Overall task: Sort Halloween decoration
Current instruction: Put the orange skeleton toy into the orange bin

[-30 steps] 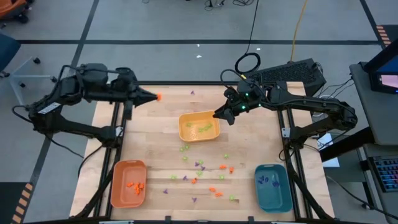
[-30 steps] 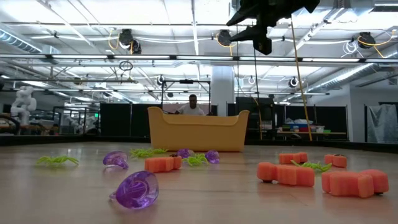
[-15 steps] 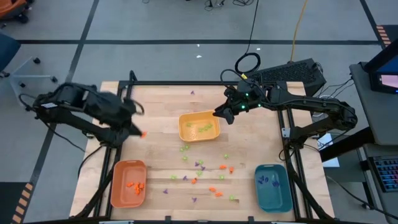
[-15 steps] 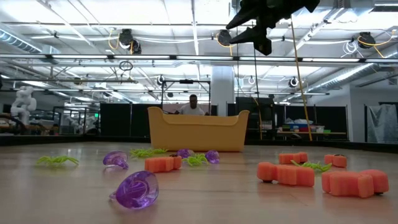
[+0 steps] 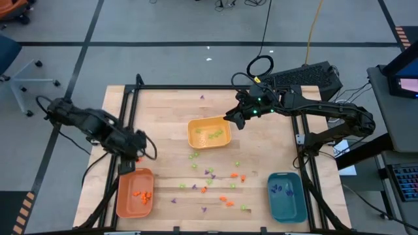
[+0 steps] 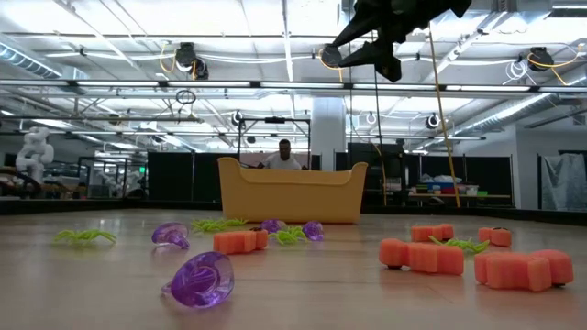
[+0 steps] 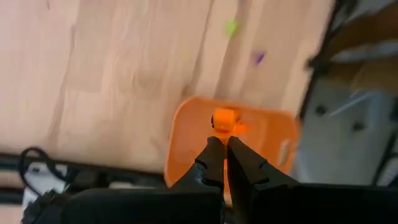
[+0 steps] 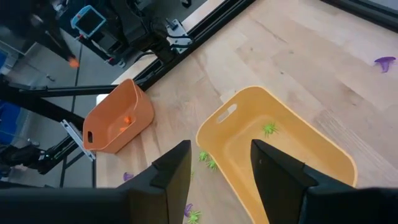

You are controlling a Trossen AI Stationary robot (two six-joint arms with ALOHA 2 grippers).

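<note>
The left gripper (image 5: 137, 154) hangs over the table's left side, just above the orange tray (image 5: 134, 192). In its wrist view the 2 fingers (image 7: 214, 158) are pressed together with a small orange piece (image 7: 224, 119) pinched at their tips, over that tray. The tray already has a few orange pieces (image 5: 142, 194) in it.

In the middle of the wooden table (image 5: 170, 117) sits the yellow tray (image 5: 209, 133), with light green pieces (image 5: 213, 133) inside. Below it, loose decorations lie scattered on the wood: green ones (image 5: 193, 156), purple ones (image 5: 210, 173) and orange ones (image 5: 225, 200). The low view shows these up close, with a purple ring (image 6: 200, 279) in front and orange blocks (image 6: 422, 256) to the right.

The right gripper (image 5: 230, 120) is poised at the yellow tray's upper right corner, raised off the table, with its fingers (image 8: 171, 171) standing apart and nothing between them.

At the lower right is the teal tray (image 5: 287, 195), which has purple pieces (image 5: 280, 189) in it.
</note>
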